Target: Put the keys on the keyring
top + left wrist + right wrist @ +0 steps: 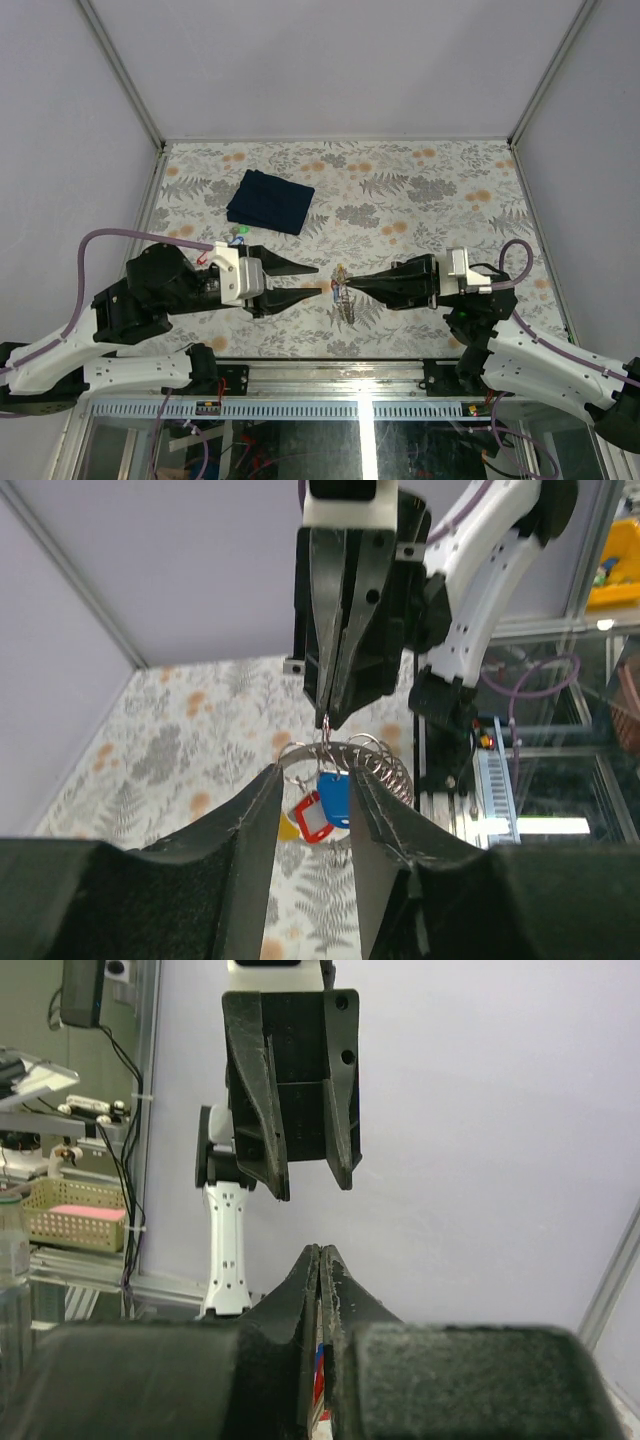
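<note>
My right gripper (340, 285) is shut on the thin grey keyring (345, 748), holding it above the table. Keys with red (312, 816), blue (336, 794) and yellow (287, 827) tags hang from the ring, beside a row of small split rings (388, 768). Just left of the ring, my left gripper (320, 280) is open, its two fingers (262, 815) framing the tags without touching them. In the right wrist view the shut fingertips (320, 1250) point at the open left gripper (300, 1175). A green-tagged key (241, 231) lies on the table by the left wrist.
A dark blue folded cloth (270, 200) lies at the back left of the flowered table top (430, 190). White walls with metal posts (160, 140) close in three sides. The arm bases and a rail (330, 375) run along the near edge.
</note>
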You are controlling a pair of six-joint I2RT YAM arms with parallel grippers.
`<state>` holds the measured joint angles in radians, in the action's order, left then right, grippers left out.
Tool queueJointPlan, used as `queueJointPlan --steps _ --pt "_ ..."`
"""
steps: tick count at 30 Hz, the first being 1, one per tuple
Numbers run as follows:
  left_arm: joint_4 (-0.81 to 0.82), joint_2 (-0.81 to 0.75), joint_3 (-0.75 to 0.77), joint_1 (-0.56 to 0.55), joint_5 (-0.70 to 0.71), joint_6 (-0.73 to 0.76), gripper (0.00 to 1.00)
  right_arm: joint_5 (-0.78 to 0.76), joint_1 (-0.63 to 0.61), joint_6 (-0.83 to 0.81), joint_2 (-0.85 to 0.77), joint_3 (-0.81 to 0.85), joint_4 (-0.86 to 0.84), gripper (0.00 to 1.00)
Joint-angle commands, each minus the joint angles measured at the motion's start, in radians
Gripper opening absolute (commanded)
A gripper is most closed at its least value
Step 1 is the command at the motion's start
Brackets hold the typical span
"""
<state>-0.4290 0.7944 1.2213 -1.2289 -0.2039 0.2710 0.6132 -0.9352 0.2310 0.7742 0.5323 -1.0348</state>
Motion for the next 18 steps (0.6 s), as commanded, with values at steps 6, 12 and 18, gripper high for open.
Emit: queueJointPlan --steps 6,12,18 --pt "0.202 0.037 -0.012 -0.004 -0.06 -0.022 0.33 -0.032 -0.001 0.073 0.002 0.063 -0.192 0.0" --pt "0.229 0.032 -0.039 -0.004 -0.033 -0.041 0.33 -0.083 -0.001 0.029 -0.03 0.053 -0.108 0.0" --pt "0.263 0.006 -0.109 -0.004 0.078 -0.115 0.34 -0.162 -0.001 -0.079 -0.11 0.021 0.057 0.0"
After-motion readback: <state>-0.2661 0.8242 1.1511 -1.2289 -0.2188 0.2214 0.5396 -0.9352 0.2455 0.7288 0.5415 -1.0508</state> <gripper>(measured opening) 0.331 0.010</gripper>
